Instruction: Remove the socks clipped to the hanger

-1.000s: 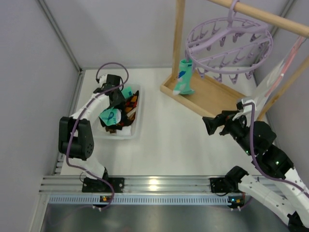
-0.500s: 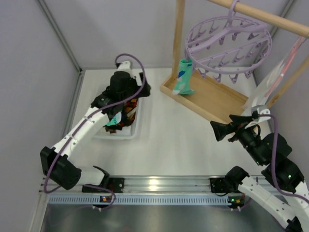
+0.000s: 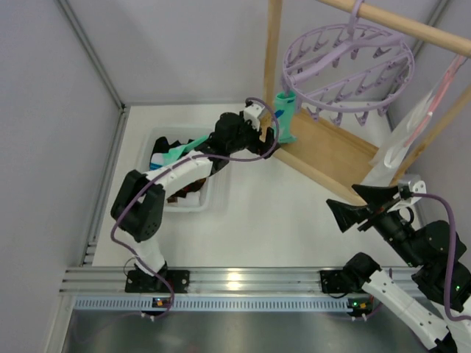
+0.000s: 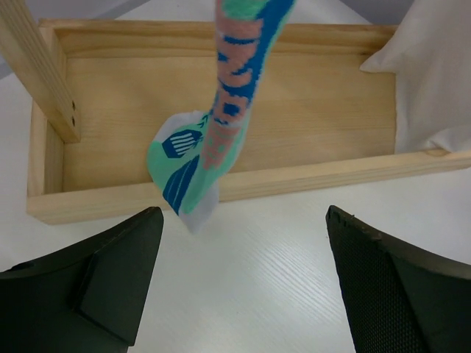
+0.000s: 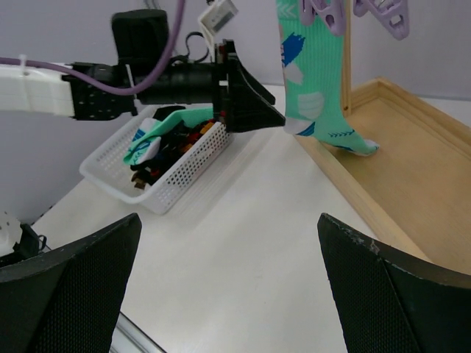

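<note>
The mint sock [image 4: 234, 103], judged soft and light, is seen at 12 o'clock of the wide-open, empty left gripper [image 4: 243, 217]; mid-leg is to be pinched.

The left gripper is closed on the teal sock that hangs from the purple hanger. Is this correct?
Not quite. The left gripper is open, not gripping the teal sock that hangs from the purple hanger; the left wrist view shows it.

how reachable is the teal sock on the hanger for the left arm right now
Likely yes: the left gripper is open and faces the teal sock hanging from the hanger, with nothing between them; the wooden post stands off to one side.
</note>
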Controlling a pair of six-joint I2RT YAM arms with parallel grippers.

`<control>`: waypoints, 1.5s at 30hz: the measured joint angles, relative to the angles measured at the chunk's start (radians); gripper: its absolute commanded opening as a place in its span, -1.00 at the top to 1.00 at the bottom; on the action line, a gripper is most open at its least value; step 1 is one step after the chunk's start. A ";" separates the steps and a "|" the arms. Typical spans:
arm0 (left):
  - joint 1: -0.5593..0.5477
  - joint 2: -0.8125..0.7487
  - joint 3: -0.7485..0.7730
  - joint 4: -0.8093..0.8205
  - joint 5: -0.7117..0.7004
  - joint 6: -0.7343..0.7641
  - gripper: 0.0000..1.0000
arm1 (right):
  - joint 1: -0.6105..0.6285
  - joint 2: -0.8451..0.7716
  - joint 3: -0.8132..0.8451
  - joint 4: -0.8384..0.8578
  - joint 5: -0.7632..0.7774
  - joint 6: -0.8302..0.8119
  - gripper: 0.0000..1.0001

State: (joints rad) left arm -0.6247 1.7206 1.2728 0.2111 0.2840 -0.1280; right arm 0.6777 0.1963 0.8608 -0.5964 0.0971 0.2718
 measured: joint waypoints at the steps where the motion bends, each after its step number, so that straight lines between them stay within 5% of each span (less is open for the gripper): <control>1: 0.003 0.048 0.027 0.008 0.003 0.003 -0.88 | 0.000 -0.006 0.001 -0.003 -0.001 -0.001 -0.99; 6: 0.013 0.202 0.137 0.026 -0.009 0.017 -0.56 | 0.000 -0.008 0.011 -0.023 -0.002 -0.007 -0.99; 7: 0.015 0.220 0.154 0.029 -0.010 0.021 -0.23 | 0.000 -0.007 0.011 -0.029 -0.002 -0.009 -0.99; 10: 0.018 0.241 0.182 0.036 -0.011 0.027 0.18 | 0.000 -0.007 0.011 -0.041 -0.002 -0.010 -0.99; 11: 0.018 0.241 0.188 0.040 -0.011 0.027 0.47 | 0.000 -0.007 0.011 -0.042 -0.002 -0.010 -0.99; 13: 0.018 0.241 0.200 0.051 -0.010 0.032 0.55 | 0.000 -0.007 0.011 -0.043 -0.002 -0.010 -0.99; 16: 0.016 0.240 0.214 0.067 -0.013 0.030 1.00 | 0.000 -0.007 0.011 -0.043 -0.002 -0.010 -0.99; 23: -0.031 0.157 0.179 0.057 -0.116 0.039 1.00 | 0.000 -0.008 0.011 -0.043 -0.002 -0.009 -0.99; 35: -0.252 -0.372 -0.100 0.073 -0.454 0.028 1.00 | 0.000 -0.040 0.025 -0.043 0.007 0.010 -0.99; 45: -0.433 -0.347 -0.251 0.014 -0.578 -0.034 1.00 | 0.000 0.152 0.260 -0.031 0.111 0.028 -0.99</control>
State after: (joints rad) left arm -1.0580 1.3739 1.0218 0.2256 -0.2939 -0.1623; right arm 0.6777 0.3481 1.1206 -0.6277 0.2081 0.2996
